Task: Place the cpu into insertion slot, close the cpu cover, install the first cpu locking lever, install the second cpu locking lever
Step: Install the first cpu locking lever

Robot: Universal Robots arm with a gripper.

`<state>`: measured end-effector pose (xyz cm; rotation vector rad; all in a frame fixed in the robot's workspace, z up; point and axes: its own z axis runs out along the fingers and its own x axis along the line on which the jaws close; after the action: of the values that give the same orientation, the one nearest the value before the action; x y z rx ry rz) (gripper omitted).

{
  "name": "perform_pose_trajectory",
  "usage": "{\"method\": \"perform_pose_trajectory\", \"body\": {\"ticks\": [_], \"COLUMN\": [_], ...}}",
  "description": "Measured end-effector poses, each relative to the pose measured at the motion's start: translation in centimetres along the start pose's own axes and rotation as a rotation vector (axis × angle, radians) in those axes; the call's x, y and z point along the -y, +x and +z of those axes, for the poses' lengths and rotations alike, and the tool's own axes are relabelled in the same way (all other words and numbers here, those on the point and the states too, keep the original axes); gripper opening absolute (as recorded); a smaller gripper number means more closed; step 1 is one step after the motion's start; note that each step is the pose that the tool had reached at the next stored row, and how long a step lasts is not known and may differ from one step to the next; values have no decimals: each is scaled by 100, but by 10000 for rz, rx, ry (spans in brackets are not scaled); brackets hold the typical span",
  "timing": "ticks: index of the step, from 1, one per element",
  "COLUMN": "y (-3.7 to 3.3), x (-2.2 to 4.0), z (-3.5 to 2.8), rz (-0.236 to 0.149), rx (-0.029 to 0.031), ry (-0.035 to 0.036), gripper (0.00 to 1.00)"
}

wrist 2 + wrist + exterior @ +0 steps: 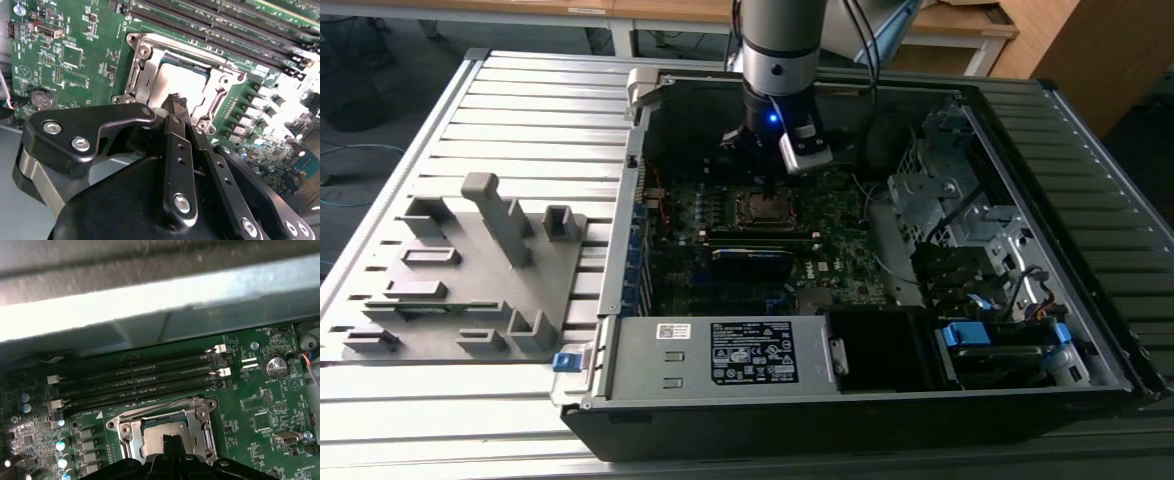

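Inside the open computer case, the insertion slot [763, 207] sits in the middle of the green motherboard. In both wrist views the cpu [172, 80] [160, 436] lies in it, its silver-grey top showing through the window of the cpu cover [145, 70] [129, 432]. The cover lies flat around the chip. My gripper [755, 165] [175, 99] [172, 441] hangs just above one edge of the slot. Its black fingers [172, 145] are pressed together, shut with nothing between them. A thin metal lever [200, 52] runs along one side of the cover.
Long black memory slots [140, 385] lie beside the socket, near the case wall [150, 300]. A power supply [720, 355] and a drive cage [961, 200] crowd the case. A grey fixture [467, 270] stands on the slatted table at the exterior view's left.
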<state>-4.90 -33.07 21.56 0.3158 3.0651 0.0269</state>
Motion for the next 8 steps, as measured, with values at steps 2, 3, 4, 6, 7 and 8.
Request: {"method": "perform_pose_trajectory", "body": {"ticks": [2,3,4,6,7,8], "y": [-3,-4,-5,-7,-7,-8], "x": [15,20,26,34,37,40], "z": [0,0,0,0,0,1], "rz": [-1,-2,-7,-47,-91,-145], "rx": [0,0,1,0,-1,-2], "ry": [0,-1,-1,-3,-6,-9], "gripper": [11,11,11,11,11,11]}}
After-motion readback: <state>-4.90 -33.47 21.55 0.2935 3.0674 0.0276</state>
